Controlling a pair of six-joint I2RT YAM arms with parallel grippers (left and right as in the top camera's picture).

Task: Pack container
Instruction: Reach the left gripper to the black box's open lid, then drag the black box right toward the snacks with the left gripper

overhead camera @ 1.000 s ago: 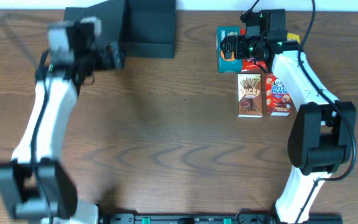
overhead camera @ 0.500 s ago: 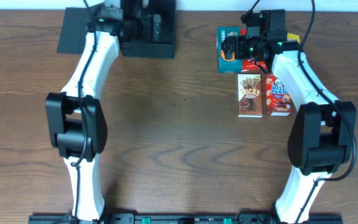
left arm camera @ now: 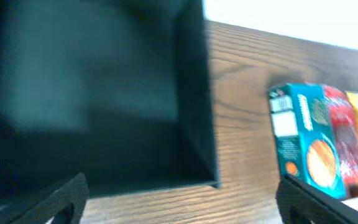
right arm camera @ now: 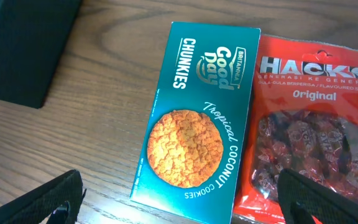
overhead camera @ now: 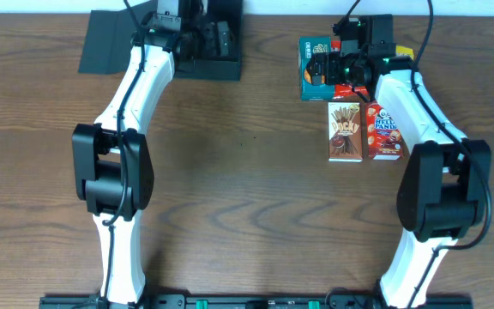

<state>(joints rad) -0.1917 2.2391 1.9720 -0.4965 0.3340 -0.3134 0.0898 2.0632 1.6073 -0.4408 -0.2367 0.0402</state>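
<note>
Your left end effector is released, spread wide and empty, hovering over the open container. The container sits at the far left of the table, with its flap lid lying flat to the left. Your right end effector is also released and empty, above the Good Day Chunkies cookie box at far right. The Hacks Original bag touches that box's right side. The Pocky box and Hello Panda box lie nearer, side by side.

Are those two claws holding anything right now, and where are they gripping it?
Nothing is held: the left claw and the right claw are both open and empty.
</note>
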